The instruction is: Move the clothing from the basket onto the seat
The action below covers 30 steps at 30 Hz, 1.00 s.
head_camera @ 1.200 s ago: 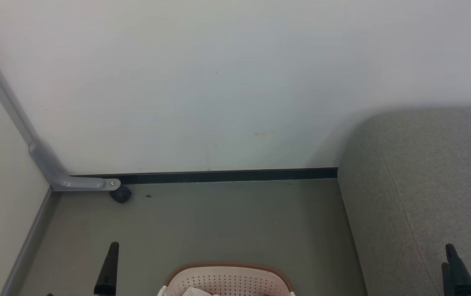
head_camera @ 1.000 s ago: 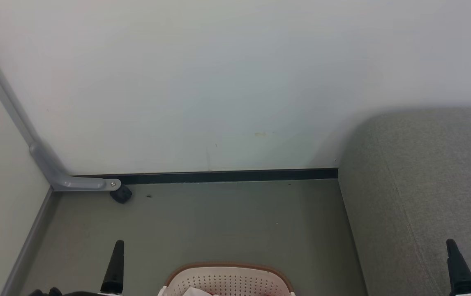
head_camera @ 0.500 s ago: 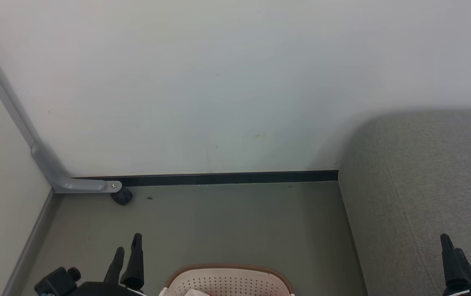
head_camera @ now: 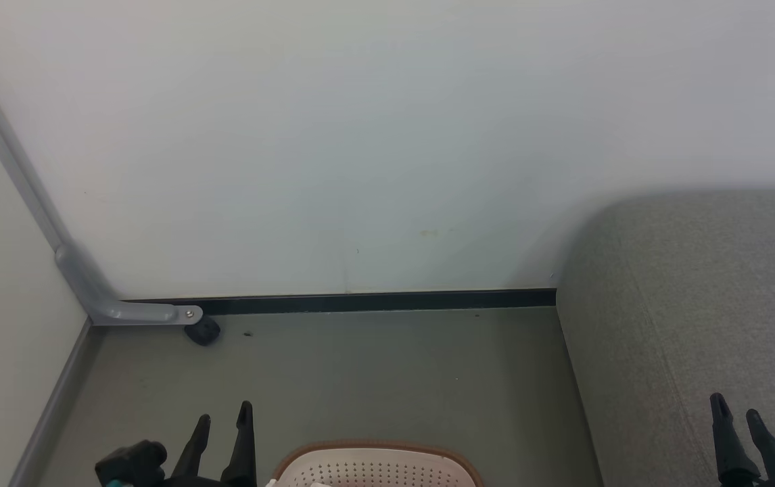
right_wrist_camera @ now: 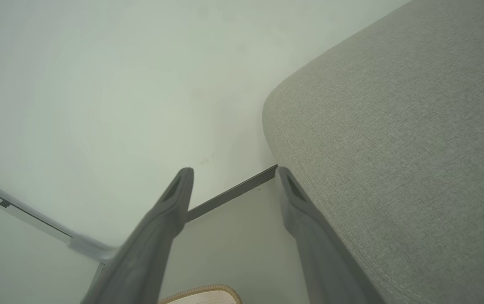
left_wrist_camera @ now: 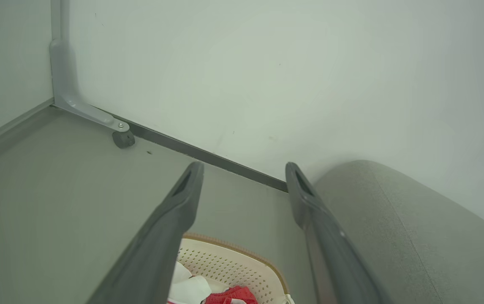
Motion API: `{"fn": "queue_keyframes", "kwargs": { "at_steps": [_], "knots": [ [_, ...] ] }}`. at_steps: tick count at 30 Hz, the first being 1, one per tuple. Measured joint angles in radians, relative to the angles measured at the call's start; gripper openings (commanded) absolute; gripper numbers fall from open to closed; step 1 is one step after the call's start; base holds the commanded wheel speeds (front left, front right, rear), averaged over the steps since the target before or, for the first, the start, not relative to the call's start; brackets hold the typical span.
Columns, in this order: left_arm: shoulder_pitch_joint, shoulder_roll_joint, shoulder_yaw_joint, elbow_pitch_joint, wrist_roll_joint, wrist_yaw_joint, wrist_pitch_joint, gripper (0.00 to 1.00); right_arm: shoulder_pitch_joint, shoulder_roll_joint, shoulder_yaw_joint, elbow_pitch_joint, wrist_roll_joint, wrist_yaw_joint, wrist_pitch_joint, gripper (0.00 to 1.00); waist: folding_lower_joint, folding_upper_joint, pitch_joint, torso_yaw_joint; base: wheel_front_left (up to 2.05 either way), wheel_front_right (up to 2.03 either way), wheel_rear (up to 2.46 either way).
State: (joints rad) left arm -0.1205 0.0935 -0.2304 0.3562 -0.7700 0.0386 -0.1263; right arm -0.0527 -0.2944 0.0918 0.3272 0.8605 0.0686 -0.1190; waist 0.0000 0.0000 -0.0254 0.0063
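Note:
The cream basket [head_camera: 374, 465] with its brown rim peeks in at the bottom centre of the head view. In the left wrist view the basket [left_wrist_camera: 233, 270] holds red clothing [left_wrist_camera: 231, 295] and white fabric [left_wrist_camera: 189, 289]. The grey seat [head_camera: 698, 304] fills the right side. My left gripper [head_camera: 223, 414] stands open just left of the basket, above the floor, with nothing between its fingers. Over the seat's near part my right gripper [head_camera: 738, 406] is open and empty too. In the right wrist view the seat [right_wrist_camera: 394, 147] lies right of the right gripper [right_wrist_camera: 232, 171], with a sliver of basket rim [right_wrist_camera: 202, 291] below.
A pale wall [head_camera: 360, 135] with a dark skirting strip [head_camera: 360, 301] closes the back. A grey metal bracket [head_camera: 110, 304] with a black caster [head_camera: 203, 331] sits in the left corner. Grey-green floor [head_camera: 360, 379] lies between basket and wall.
The camera has tilted up a little, so the scene sits lower. My left gripper has come in rightward toward the basket and both fingers now show apart. My right gripper's two fingers now show apart.

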Motion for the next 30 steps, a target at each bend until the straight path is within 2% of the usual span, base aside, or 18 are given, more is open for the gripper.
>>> {"fn": "queue_keyframes", "kwargs": {
  "at_steps": [14,21,30],
  "knots": [
    [0.000,-0.019,0.016,0.071,0.227,0.034,-0.052,1.00,0.001,-0.033,0.062,0.007,-0.178,-0.024,-0.056,1.00,0.0000,0.0000,-0.017,0.003,0.00,0.00,0.00],
    [0.000,-0.030,0.055,0.101,0.335,0.053,-0.078,1.00,0.002,-0.048,0.091,0.009,-0.254,-0.025,-0.082,1.00,0.0000,0.0000,-0.025,0.003,0.00,0.00,0.00],
    [0.000,-0.033,0.049,0.118,0.479,0.077,-0.107,1.00,0.005,-0.072,0.116,0.010,-0.359,-0.028,-0.114,1.00,0.0000,0.0000,-0.033,0.005,0.00,0.00,0.00]
  ]
}}
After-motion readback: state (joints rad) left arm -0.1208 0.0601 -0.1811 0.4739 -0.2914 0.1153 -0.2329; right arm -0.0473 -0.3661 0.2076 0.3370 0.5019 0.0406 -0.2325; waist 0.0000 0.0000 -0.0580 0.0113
